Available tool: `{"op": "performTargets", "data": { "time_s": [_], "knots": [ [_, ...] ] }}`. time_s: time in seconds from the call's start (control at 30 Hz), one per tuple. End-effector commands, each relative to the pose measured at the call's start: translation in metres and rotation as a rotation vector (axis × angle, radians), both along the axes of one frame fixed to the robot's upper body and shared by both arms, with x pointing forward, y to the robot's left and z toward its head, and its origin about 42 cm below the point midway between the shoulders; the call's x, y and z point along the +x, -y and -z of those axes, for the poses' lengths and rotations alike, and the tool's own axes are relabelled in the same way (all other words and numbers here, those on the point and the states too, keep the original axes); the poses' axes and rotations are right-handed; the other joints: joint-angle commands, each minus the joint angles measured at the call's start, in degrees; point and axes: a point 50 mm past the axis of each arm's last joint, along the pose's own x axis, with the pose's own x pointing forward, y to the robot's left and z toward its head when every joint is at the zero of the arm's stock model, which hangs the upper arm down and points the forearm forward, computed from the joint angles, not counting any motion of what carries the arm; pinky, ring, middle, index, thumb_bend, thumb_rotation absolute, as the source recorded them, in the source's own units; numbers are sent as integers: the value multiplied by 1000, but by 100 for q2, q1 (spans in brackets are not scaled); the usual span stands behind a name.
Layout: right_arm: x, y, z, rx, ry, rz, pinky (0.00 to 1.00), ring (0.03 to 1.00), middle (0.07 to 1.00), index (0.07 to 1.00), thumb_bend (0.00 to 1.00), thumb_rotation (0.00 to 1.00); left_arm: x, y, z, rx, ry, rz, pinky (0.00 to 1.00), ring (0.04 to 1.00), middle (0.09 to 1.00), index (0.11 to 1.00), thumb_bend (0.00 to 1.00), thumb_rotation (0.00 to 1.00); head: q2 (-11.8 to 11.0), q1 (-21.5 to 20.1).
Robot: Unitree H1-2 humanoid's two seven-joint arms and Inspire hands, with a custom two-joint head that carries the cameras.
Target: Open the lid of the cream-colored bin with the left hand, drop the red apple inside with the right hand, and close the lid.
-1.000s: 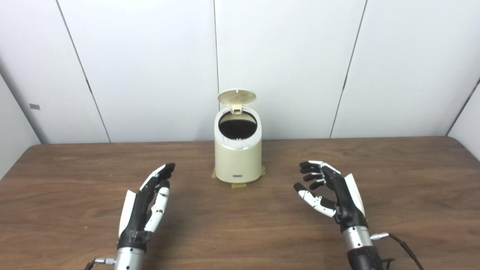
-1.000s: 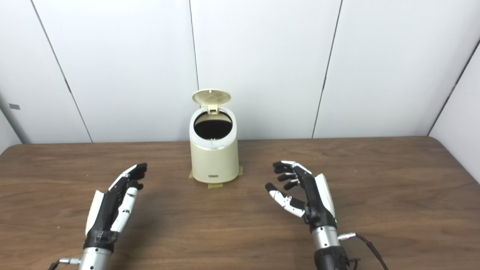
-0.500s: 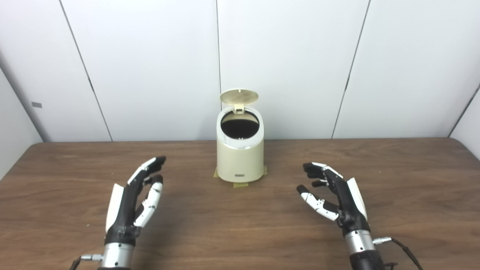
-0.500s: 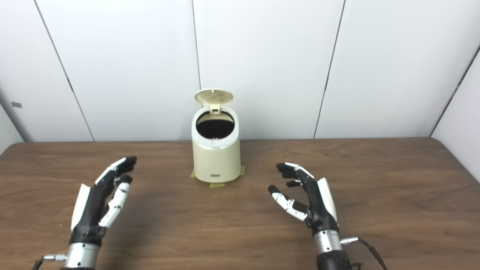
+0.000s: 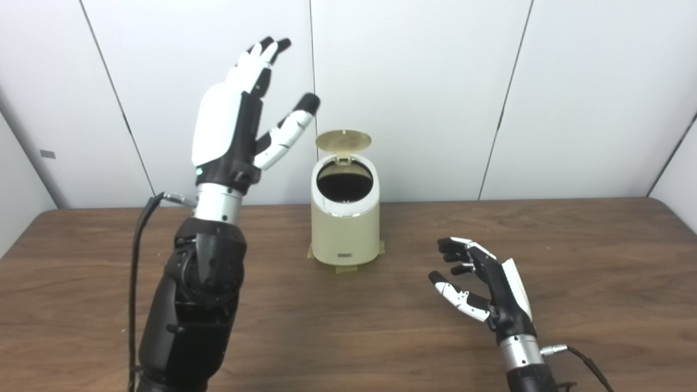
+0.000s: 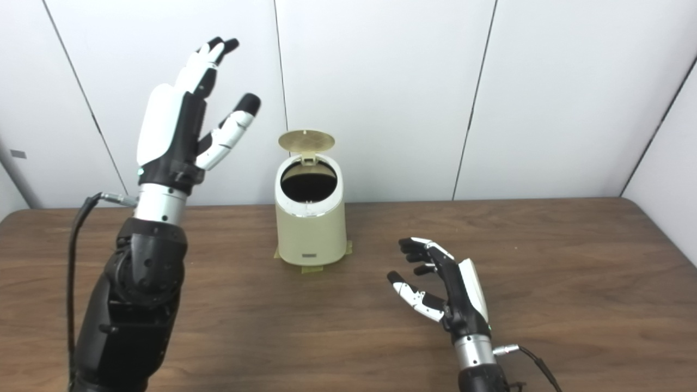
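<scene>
Left robot hand (image 5: 231,122) raised, fingers spread, empty, beside open-lidded bin (image 5: 344,228).

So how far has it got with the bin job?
The lid of the cream bin stands open. No apple shows anywhere; whether it lies inside the dark opening cannot be told. The left hand is raised, open, beside the lid; the right hand is empty. Closing remains.
</scene>
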Motion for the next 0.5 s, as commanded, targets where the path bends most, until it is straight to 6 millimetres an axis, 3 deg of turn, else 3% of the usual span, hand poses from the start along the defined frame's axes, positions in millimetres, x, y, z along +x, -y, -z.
{"op": "performTargets", "data": {
  "time_s": [0.0, 0.13, 0.2, 0.47],
  "knots": [
    [5, -3, -7, 19, 40, -6, 592, 694, 712, 700, 200, 296, 6, 11, -34, 72, 64, -18, 1000, 1000, 953, 927, 736, 1000, -16, 21],
    [5, -7, -6, 19, 25, -5, 590, 693, 716, 705, 205, 309, 17, 28, -43, 227, -10, -20, 1000, 1000, 933, 896, 845, 1000, -37, -30],
    [6, -10, -6, 0, 33, -7, 583, 682, 704, 693, 204, 271, 23, 34, -45, 299, -50, -28, 1000, 1000, 934, 902, 879, 1000, -35, -35],
    [9, -16, -2, 7, 20, -23, 585, 680, 705, 699, 212, 254, 47, 50, -50, 452, -81, -87, 1000, 994, 848, 824, 928, 1000, -94, -20]
  ]
}}
